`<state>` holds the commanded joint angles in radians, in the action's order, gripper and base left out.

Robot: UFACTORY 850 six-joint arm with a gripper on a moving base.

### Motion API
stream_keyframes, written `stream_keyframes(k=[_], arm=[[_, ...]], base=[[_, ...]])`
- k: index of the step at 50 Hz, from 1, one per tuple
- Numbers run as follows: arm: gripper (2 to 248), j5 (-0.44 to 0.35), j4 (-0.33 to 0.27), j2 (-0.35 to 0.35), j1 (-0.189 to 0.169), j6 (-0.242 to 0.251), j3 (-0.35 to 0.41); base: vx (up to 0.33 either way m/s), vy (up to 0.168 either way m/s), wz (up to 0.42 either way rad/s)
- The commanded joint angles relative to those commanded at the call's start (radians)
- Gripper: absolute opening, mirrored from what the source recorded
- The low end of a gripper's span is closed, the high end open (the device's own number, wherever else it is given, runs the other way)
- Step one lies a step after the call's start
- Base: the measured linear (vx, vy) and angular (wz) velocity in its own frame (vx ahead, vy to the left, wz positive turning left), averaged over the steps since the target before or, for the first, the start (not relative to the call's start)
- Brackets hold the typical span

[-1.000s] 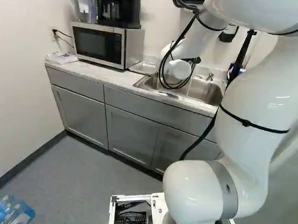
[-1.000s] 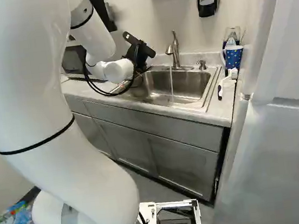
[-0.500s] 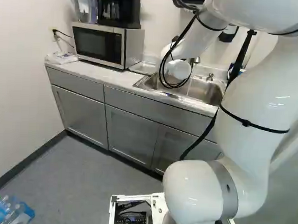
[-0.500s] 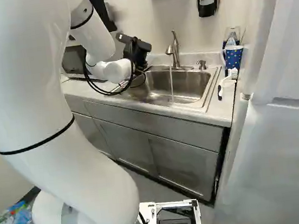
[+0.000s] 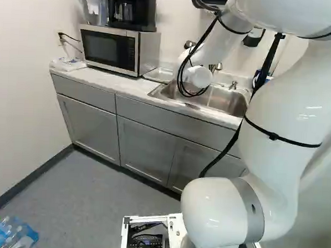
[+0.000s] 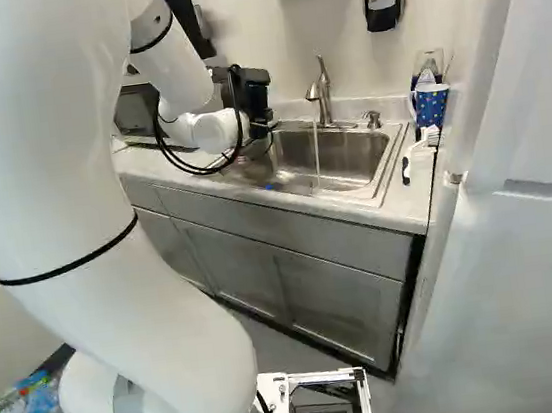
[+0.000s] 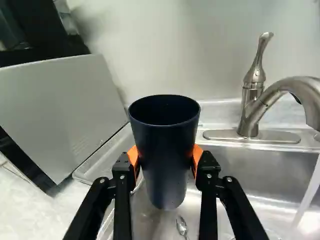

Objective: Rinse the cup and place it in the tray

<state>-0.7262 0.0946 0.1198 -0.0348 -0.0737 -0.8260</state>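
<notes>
Holds dark-blue tapered cup (image 7: pixel 166 155) mouth up, clamped between both orange-padded black fingers (image 7: pixel 207 175), over stainless-steel sink (image 6: pixel 351 157), apart from water stream (image 7: pixel 305 200) running from brushed-metal faucet (image 7: pixel 251 116).

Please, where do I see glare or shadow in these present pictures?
Wrist view: bright glare on the sink near the running water; the dark cup's inside lies in shadow. Left base view: small highlights on the glossy arm. Right base view: pale reflections in the sink.
</notes>
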Motion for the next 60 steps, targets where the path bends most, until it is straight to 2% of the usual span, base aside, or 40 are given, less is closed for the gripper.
stream_keyframes(k=[19,34,60], arm=[[122,0.0,0.0,0.0,0.0,0.2,0.0],[122,0.0,0.0,0.006,0.001,0.2,-0.006],[122,-0.015,0.0,0.112,0.047,0.2,-0.123]], base=[[0.0,0.0,0.0],[0.0,0.0,0.0],[0.0,0.0,0.0]])
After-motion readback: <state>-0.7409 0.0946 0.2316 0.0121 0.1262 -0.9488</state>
